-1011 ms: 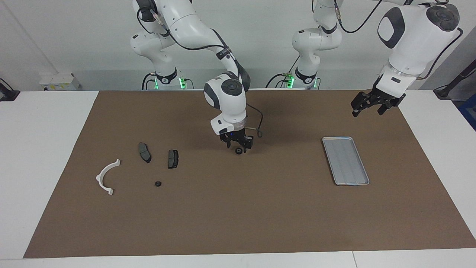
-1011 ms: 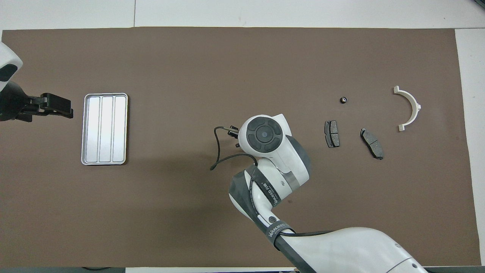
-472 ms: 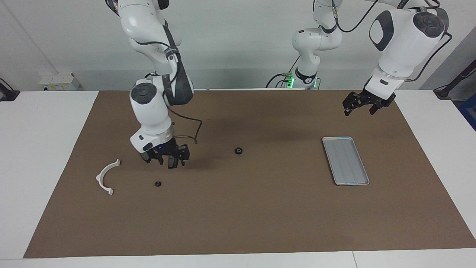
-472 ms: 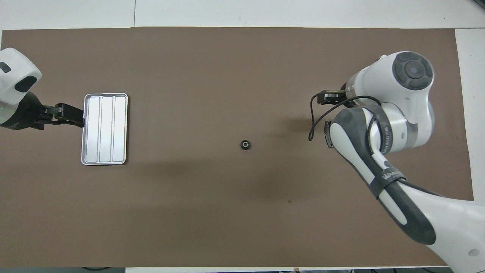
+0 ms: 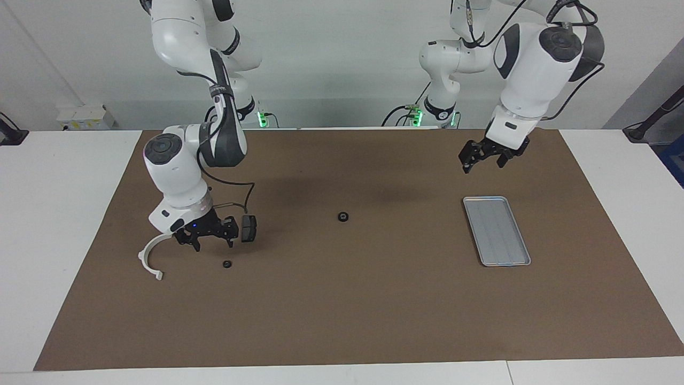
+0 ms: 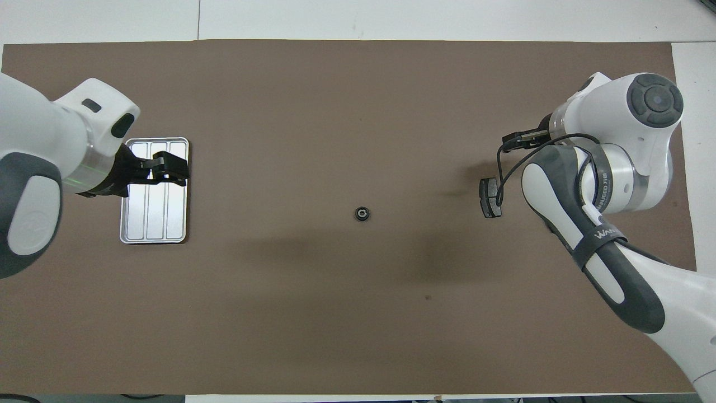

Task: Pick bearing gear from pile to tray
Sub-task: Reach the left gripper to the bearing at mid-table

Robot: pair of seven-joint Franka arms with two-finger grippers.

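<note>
Hovering right end effector [image 5: 211,240] near gear [image 5: 226,264]

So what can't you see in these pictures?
- Overhead view: the right arm covers the white bracket and the small ring near it.
- Both views: the middle ring is too small to show teeth.

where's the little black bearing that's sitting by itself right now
The black bearing lies alone on the brown mat near the table's middle, between the dark brake pad and the silver tray.
</note>
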